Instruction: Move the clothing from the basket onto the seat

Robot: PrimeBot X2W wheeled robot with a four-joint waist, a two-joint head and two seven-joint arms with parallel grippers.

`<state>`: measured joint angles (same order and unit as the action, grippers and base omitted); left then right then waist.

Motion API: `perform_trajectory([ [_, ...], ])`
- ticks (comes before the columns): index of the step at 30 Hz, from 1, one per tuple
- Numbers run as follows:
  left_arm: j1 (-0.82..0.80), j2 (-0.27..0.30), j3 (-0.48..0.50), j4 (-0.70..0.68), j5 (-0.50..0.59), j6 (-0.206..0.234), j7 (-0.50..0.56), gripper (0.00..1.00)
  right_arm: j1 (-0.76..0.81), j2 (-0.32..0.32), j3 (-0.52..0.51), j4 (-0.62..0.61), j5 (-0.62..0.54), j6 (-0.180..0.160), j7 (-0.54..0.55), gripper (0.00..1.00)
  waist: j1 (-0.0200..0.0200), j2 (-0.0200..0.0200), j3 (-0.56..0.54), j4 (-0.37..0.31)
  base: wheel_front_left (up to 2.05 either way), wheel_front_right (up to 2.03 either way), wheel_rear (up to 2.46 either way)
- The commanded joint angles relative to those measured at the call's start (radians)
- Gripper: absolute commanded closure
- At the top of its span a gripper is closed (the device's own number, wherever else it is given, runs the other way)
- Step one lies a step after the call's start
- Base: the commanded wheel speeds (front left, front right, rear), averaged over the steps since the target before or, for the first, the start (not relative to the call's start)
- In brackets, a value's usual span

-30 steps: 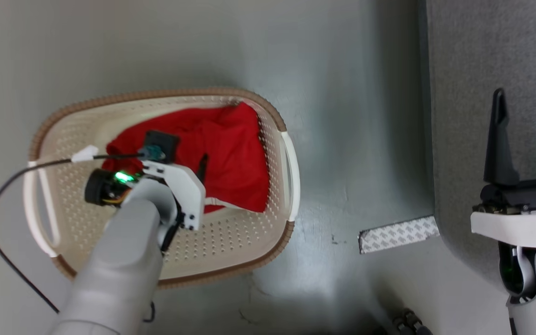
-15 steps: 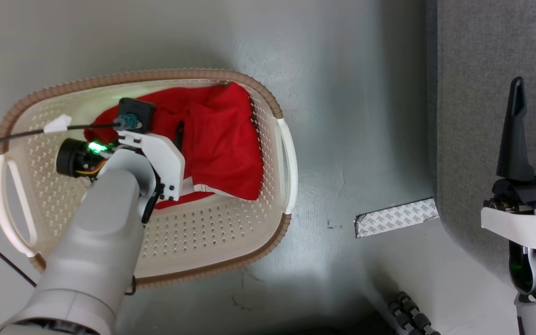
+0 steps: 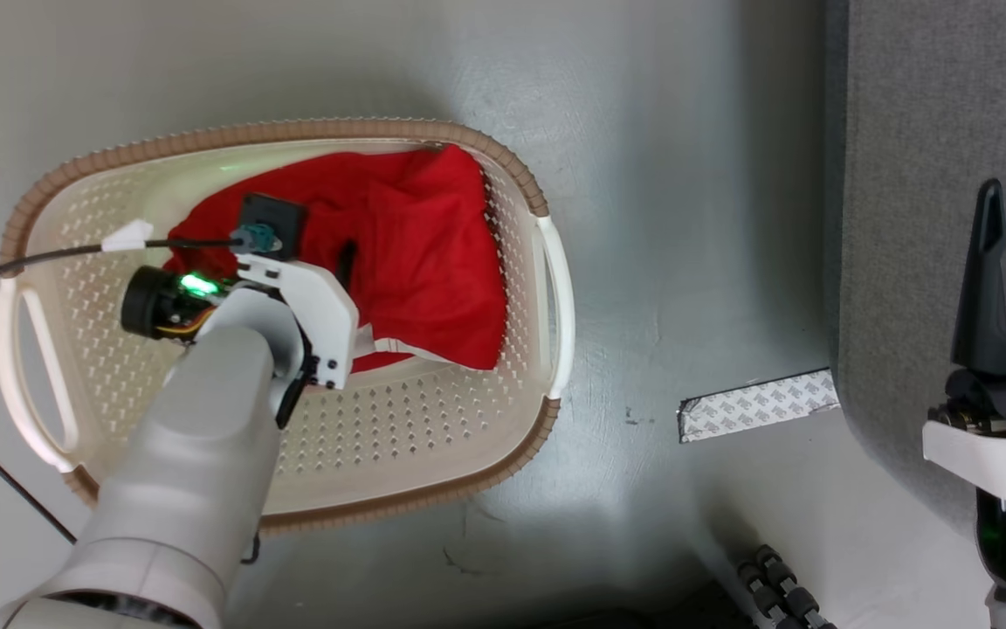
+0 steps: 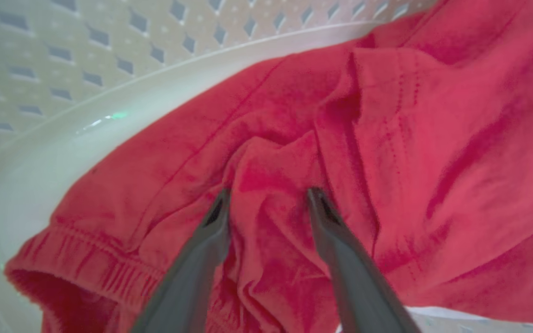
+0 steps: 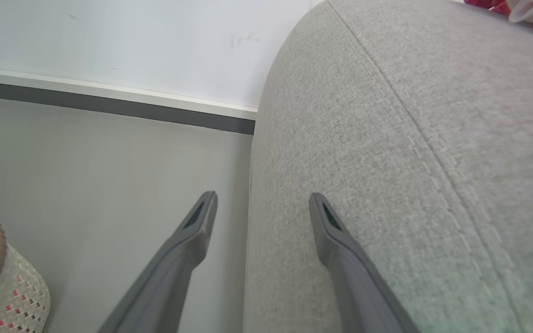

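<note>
Heaped soft and creased in the far half of an oval cream basket (image 3: pixel 416 419), perforated plastic under a brown woven-look rim: red clothing (image 3: pixel 433 253), white trim along one edge. Down in the pile, the left gripper (image 4: pixel 269 196), long dark fingers spread, tips against the fabric, a raised fold between them, nothing pinched. Well apart across smooth grey floor (image 3: pixel 660 175), the right gripper (image 5: pixel 263 201), likewise parted, poised at the rounded, coarse-woven edge of the light grey seat (image 5: pixel 387 138).
</note>
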<state>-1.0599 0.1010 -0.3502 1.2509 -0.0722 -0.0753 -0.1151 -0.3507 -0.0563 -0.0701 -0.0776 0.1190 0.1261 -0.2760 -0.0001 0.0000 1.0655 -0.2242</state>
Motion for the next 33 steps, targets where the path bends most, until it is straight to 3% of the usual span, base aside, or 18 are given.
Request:
perform_trajectory([
  [1,-0.004,-0.005,-0.007,0.005,-0.007,-0.01,-0.008,0.74,0.061,0.01,-0.023,0.069,0.026,0.008,0.021,0.0,0.0001,0.0,-0.001,0.002,0.0,0.0,0.0],
  [2,-0.005,-0.008,-0.008,0.007,-0.011,-0.013,-0.013,1.0,0.067,0.01,-0.028,0.065,0.024,0.007,0.021,0.0,0.0001,0.0,-0.001,0.003,0.0,0.0,0.0],
  [10,-0.022,-0.024,-0.025,0.014,-0.037,-0.037,-0.056,1.0,0.033,0.008,-0.02,0.068,0.043,0.007,0.021,0.0,0.0001,0.0,-0.012,0.001,0.0,0.0,0.0],
  [15,0.004,-0.027,-0.024,0.002,-0.053,-0.045,-0.11,1.0,0.011,0.007,-0.009,0.088,0.048,0.007,0.02,0.0,0.0001,0.0,-0.077,0.009,0.0,0.0,0.0],
  [24,0.122,-0.034,-0.005,-0.071,-0.114,-0.051,-0.149,1.0,0.009,0.004,-0.009,0.133,0.031,0.003,0.012,0.0,0.0001,0.0,-0.283,0.042,0.0,0.0,0.0],
  [33,0.348,-0.038,0.027,-0.259,-0.17,-0.044,-0.149,1.0,0.07,0.004,-0.017,0.2,0.009,0.003,0.012,0.0,0.0001,0.0,-0.523,0.078,0.0,0.0,0.0],
])
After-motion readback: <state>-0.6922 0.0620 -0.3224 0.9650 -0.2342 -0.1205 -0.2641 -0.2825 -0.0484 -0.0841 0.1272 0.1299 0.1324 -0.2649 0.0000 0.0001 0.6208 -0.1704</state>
